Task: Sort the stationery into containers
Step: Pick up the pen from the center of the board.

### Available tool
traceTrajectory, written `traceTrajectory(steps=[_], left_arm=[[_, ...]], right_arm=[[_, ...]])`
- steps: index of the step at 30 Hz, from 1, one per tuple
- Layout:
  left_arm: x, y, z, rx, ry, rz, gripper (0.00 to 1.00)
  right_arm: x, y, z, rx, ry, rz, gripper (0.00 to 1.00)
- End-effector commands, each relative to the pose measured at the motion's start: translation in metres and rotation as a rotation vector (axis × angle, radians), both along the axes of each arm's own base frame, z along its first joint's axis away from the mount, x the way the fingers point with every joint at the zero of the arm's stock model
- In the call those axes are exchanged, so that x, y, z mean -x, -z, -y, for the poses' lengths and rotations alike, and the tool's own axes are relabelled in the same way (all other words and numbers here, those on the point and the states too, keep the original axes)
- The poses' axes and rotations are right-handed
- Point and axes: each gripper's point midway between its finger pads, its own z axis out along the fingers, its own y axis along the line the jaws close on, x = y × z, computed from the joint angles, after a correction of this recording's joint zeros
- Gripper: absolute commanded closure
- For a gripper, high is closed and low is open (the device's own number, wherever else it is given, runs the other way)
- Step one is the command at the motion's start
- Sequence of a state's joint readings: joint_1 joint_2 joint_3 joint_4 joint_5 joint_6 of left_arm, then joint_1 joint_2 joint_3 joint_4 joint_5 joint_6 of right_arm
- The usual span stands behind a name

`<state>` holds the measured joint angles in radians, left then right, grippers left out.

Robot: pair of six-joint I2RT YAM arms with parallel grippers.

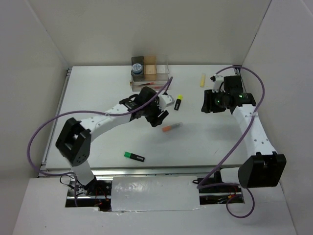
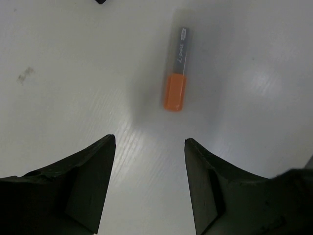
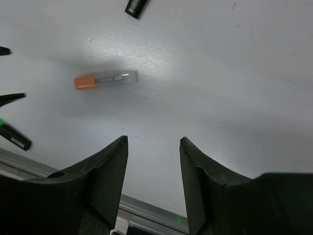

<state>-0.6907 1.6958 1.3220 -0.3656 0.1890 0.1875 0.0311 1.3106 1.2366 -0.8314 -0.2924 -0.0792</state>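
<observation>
Organiser (image 1: 149, 73) seen from above only, orange marker (image 1: 171, 128) in all views

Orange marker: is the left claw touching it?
Apart. The left wrist view shows the orange marker lying ahead of the open left claw, with a plain gap between them.

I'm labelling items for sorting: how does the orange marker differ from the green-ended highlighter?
The orange marker has a grey barrel and orange cap; the green-ended highlighter has a black barrel and green end. The marker lies near the middle of the table; the highlighter lies closer to its near edge. Both lie flat on it.
</observation>
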Motion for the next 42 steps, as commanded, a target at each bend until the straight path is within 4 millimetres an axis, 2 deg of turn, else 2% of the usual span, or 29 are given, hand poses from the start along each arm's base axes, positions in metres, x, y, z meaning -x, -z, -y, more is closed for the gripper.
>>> traceTrajectory(steps=[1,5,6,7,9,12,19,27,29,30,35,38,39,41,42], left_arm=[[-0.019,0.015,0.023,-0.032,-0.035,-0.005,0.30],[-0.026,0.039,0.043,-0.061,0.016,-0.045,0.30],[-0.028,0.040,0.050,-0.061,0.029,-0.041,0.30],[-0.024,0.054,0.054,-0.083,0.053,-0.067,0.30],[-0.018,0.065,0.061,-0.097,0.085,-0.083,0.29],[-0.013,0.078,0.067,-0.122,0.107,-0.085,0.28],[-0.020,0.099,0.067,-0.169,0.106,-0.082,0.28],[-0.008,0.113,0.060,-0.202,0.105,-0.081,0.44],[-0.004,0.115,0.057,-0.204,0.101,-0.090,0.50],[-0.002,0.116,0.055,-0.206,0.101,-0.098,0.57],[-0.003,0.095,0.059,-0.157,0.065,-0.108,0.75],[-0.021,0.066,0.059,-0.098,-0.022,-0.105,0.87],[-0.032,0.048,0.062,-0.061,-0.058,-0.087,0.93],[-0.057,0.024,0.051,0.000,-0.161,-0.086,0.94],[-0.073,-0.005,0.055,0.056,-0.175,-0.044,0.94]], right_arm=[[0.011,-0.006,0.009,-0.071,0.069,0.002,0.46],[0.019,-0.010,0.021,-0.079,0.106,0.021,0.46],[0.020,-0.010,0.027,-0.082,0.127,0.022,0.46],[0.020,-0.010,0.031,-0.087,0.147,0.029,0.46],[0.021,-0.011,0.040,-0.112,0.194,0.049,0.46],[0.025,-0.009,0.044,-0.144,0.205,0.053,0.46],[0.028,-0.004,0.047,-0.174,0.213,0.044,0.46],[0.025,-0.001,0.049,-0.178,0.209,0.041,0.46],[0.024,-0.001,0.049,-0.179,0.208,0.041,0.47],[0.023,-0.001,0.050,-0.179,0.210,0.042,0.47],[0.022,0.000,0.050,-0.180,0.209,0.042,0.47],[0.021,0.001,0.048,-0.192,0.206,0.038,0.47],[0.020,0.001,0.049,-0.193,0.207,0.038,0.47],[0.018,0.001,0.048,-0.194,0.204,0.041,0.47],[0.018,0.002,0.049,-0.194,0.204,0.038,0.47]])
